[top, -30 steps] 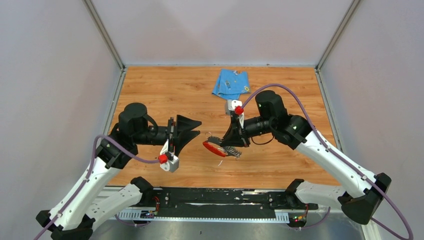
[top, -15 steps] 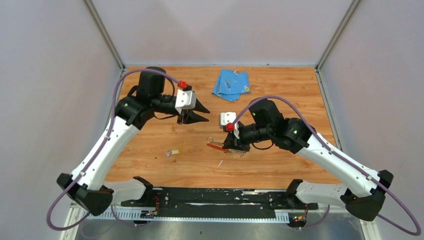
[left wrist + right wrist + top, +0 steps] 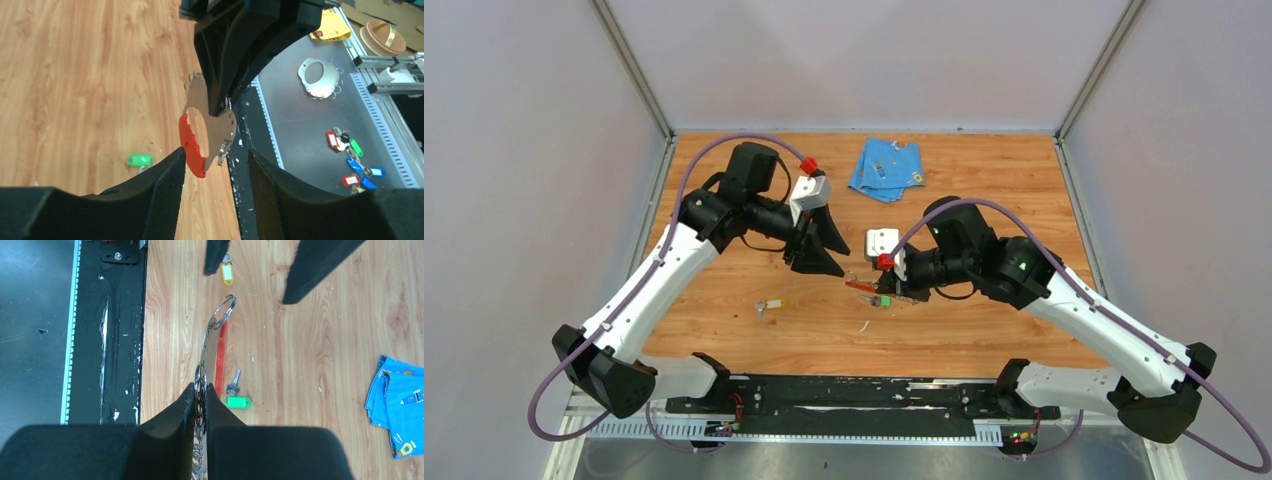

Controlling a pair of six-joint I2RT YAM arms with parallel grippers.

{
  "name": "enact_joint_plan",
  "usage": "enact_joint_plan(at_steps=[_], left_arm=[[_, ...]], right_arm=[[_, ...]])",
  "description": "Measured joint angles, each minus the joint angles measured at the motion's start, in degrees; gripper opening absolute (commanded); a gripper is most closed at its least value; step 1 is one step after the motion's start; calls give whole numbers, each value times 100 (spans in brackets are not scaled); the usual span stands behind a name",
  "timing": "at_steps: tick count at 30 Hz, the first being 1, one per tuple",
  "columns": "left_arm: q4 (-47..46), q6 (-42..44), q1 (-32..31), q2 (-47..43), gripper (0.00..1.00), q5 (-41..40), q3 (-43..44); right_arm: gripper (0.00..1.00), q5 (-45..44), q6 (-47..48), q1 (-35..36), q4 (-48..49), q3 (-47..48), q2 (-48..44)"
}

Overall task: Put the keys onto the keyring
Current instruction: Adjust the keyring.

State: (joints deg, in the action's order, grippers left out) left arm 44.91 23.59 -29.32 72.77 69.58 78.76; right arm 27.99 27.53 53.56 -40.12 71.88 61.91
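Colours on the wood-grained table (image 3: pixel 824 335)
The silvery keyring (image 3: pixel 221 352) is edged red; a green-tagged key (image 3: pixel 237 401) and yellow-tagged key (image 3: pixel 227 273) are seen, and a blue patterned cloth (image 3: pixel 886 168).

Keyring (image 3: pixel 220 347): silvery plate, red strip, on edge in right claw (image 3: pixel 200 386).
Green key (image 3: pixel 237 401): flat, beside keyring.
Yellow key (image 3: pixel 227 273): flat, well apart.

Each arm (image 3: pixel 659 275) had white links, black joints and a purple cable (image 3: pixel 734 138). The left tool (image 3: pixel 216 152) and right tool (image 3: pixel 200 386) were black.
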Motion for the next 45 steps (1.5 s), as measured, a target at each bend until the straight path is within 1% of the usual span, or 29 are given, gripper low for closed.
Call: enact_joint_plan(at_steps=[6, 9, 13, 17, 27, 31, 35, 37, 41, 45], left_arm=[[490, 280, -529, -4, 48, -658, -39], [629, 483, -581, -4, 47, -1069, -13], [695, 654, -577, -4, 43, -1327, 28], [721, 767, -577, 4, 42, -1438, 83], [758, 798, -656, 70, 39, -1429, 184], [756, 800, -721, 74, 33, -1434, 195], [758, 863, -769, 74, 25, -1469, 195], [756, 901, -793, 74, 18, -1488, 195], [758, 949, -837, 74, 0, -1515, 195], [767, 940, -841, 74, 0, -1528, 195]], right_arm=[[1, -13, 63, 0, -74, 39, 0], [0, -13, 66, 0, -79, 79, 0], [1, -13, 72, 0, -96, 81, 0], [1, -11, 79, 2, -107, 81, 13], [1, -17, 81, 9, -114, 81, 66], [0, -48, 81, 11, -114, 81, 66], [0, -109, 81, 11, -114, 83, 66], [0, -129, 81, 11, -114, 83, 66], [0, -168, 81, 11, -116, 83, 68], [1, -323, 79, 11, -111, 83, 70]])
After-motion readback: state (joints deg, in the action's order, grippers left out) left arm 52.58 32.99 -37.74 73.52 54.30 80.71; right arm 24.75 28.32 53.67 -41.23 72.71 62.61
